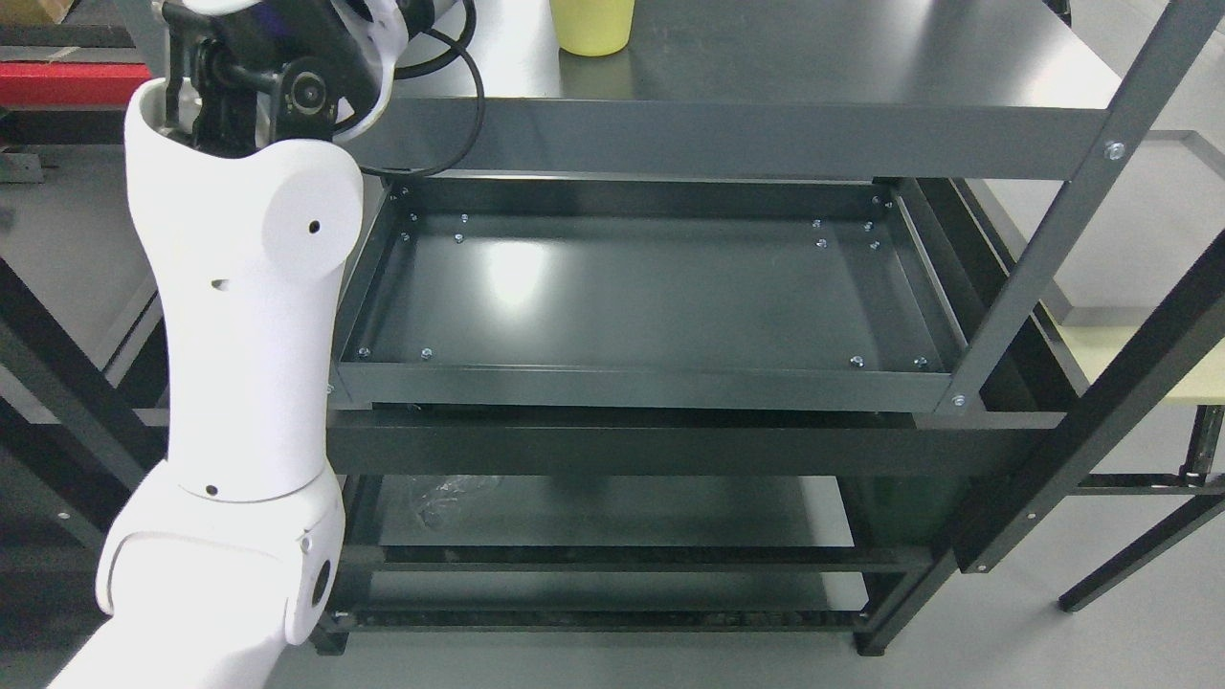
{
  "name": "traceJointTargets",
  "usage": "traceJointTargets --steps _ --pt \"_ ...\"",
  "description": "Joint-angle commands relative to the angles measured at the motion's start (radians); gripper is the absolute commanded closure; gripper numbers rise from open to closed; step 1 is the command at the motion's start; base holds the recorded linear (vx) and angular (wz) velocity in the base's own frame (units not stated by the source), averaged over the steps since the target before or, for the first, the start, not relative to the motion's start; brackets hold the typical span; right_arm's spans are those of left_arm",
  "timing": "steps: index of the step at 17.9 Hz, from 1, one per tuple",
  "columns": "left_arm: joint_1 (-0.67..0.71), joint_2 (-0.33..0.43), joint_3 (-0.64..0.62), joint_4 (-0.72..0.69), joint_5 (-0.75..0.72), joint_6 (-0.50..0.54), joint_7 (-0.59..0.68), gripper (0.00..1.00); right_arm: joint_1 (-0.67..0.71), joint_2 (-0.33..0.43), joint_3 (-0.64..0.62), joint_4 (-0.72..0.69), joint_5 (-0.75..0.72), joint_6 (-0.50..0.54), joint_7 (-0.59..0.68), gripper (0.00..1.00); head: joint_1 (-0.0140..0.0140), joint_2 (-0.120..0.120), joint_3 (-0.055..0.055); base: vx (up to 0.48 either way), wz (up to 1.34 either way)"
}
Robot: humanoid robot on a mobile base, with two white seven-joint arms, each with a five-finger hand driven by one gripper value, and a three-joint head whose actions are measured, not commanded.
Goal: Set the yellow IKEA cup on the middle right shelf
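Note:
The yellow cup (pixel 593 27) stands upright on the top shelf (pixel 861 67) of a dark metal rack, at the top middle of the head view; its rim is cut off by the picture's edge. My left arm (pixel 249 316) rises from the lower left, and its wrist (pixel 297 81) is at the top left, left of the cup and apart from it. The hand itself runs off the top edge. The middle shelf (pixel 651 297) is a shallow tray below the top shelf with nothing on it.
A black cable (pixel 469 105) loops from the wrist over the top shelf's front edge. A lower shelf (pixel 612 512) holds a clear plastic wrapper (pixel 445 498). Slanted rack posts (pixel 1062 211) stand at the right, and a pale table (pixel 1148 368) beyond them.

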Motion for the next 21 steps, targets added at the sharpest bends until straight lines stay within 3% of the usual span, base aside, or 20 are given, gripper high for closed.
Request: traceJointTargets --steps 1,4,14,17,18,19,21 --pt "0.031 0.017 -0.053 -0.131 0.257 0.04 -0.152 0.02 0.014 -0.017 0.017 0.0 -0.025 0.001 0.001 0.01 0.0 0.0 0.0 0.0 0.0" --pt "0.109 0.018 -0.139 -0.157 0.274 0.04 -0.307 0.01 0.014 -0.017 0.017 0.0 -0.025 0.001 0.001 0.01 0.0 0.0 0.0 0.0 0.0" --pt "0.422 0.017 -0.472 -0.199 0.262 0.032 -0.317 0.01 0.014 -0.017 0.017 0.0 -0.025 0.001 0.001 0.01 0.0 0.0 0.0 0.0 0.0" --pt "0.519 0.017 -0.475 -0.176 0.125 0.001 -0.316 0.01 0.014 -0.017 0.017 0.0 -0.025 0.001 0.001 0.01 0.0 0.0 0.0 0.0 0.0" --pt "0.566 0.017 -0.469 -0.139 -0.003 -0.063 -0.316 0.01 0.014 -0.017 0.017 0.0 -0.025 0.001 0.001 0.01 0.0 0.0 0.0 0.0 0.0" --pt "0.623 0.017 -0.466 -0.077 -0.157 -0.191 -0.314 0.01 0.014 -0.017 0.017 0.0 -0.025 0.001 0.001 0.01 0.0 0.0 0.0 0.0 0.0" --pt "0.692 0.017 -0.431 0.04 -0.325 -0.48 -0.303 0.01 0.014 -0.017 0.017 0.0 -0.025 0.001 0.001 0.0 0.0 0.0 0.0 0.0 0.0"
